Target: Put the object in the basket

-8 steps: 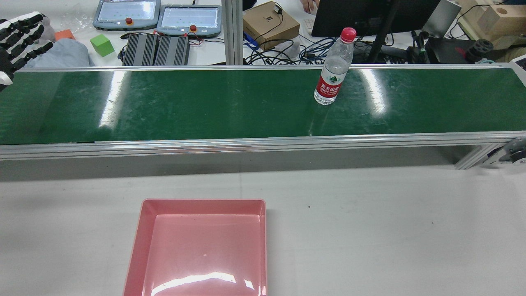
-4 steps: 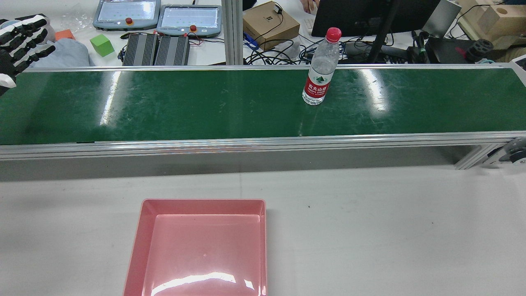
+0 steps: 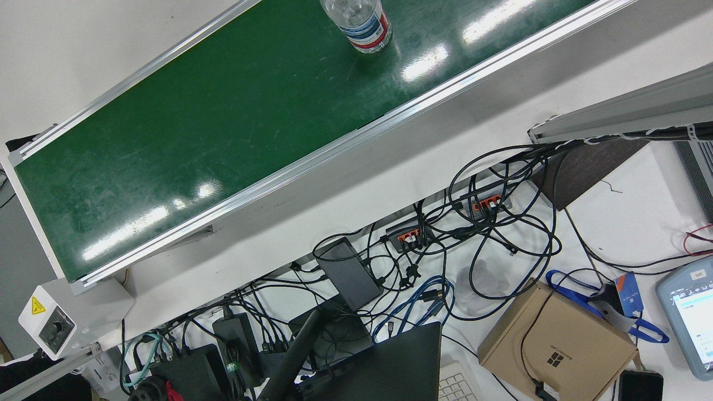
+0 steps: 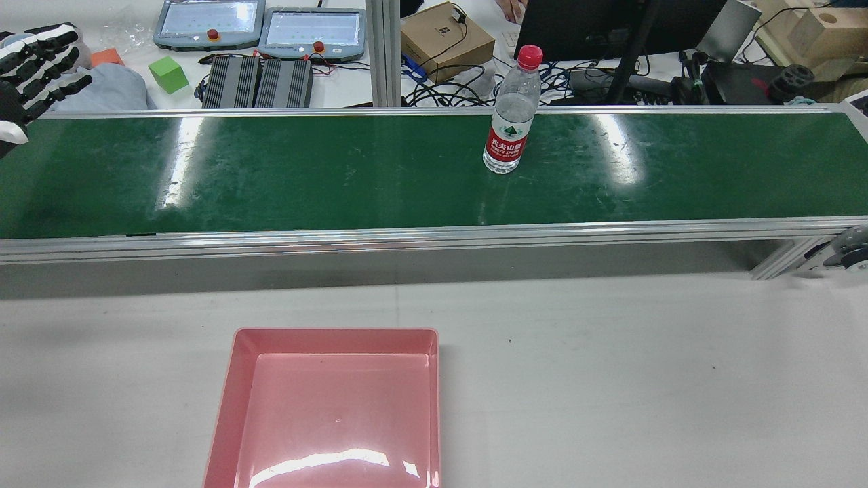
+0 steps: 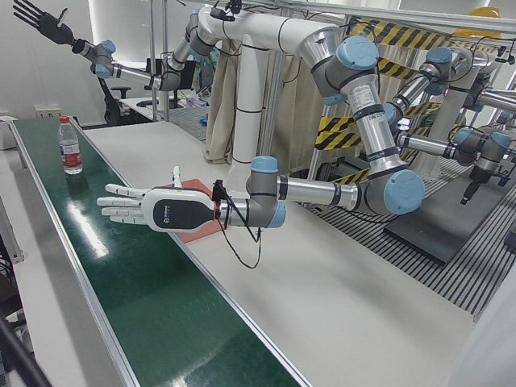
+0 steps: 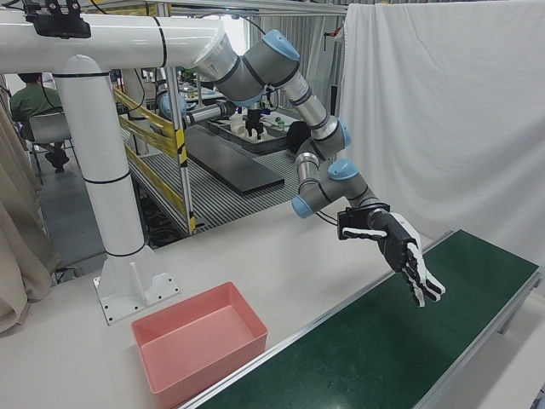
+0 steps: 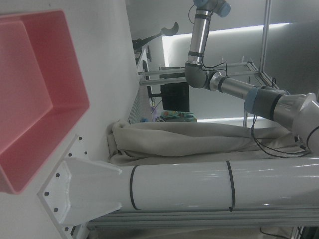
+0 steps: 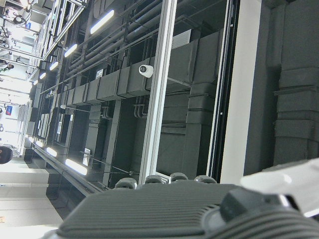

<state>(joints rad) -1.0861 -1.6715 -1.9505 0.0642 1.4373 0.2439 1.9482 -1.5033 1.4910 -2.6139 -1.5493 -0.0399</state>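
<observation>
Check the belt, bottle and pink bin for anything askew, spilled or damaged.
Nothing stands out. The bottle stands upright on the green belt, cap on, with no spill around it. The pink bin sits flat and empty on the table. The left hand hovers open over the belt, holding nothing.

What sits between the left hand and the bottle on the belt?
Nothing visible. Only bare green belt lies between the open left hand and the upright bottle. The pink basket sits on the table, off that line.
</observation>
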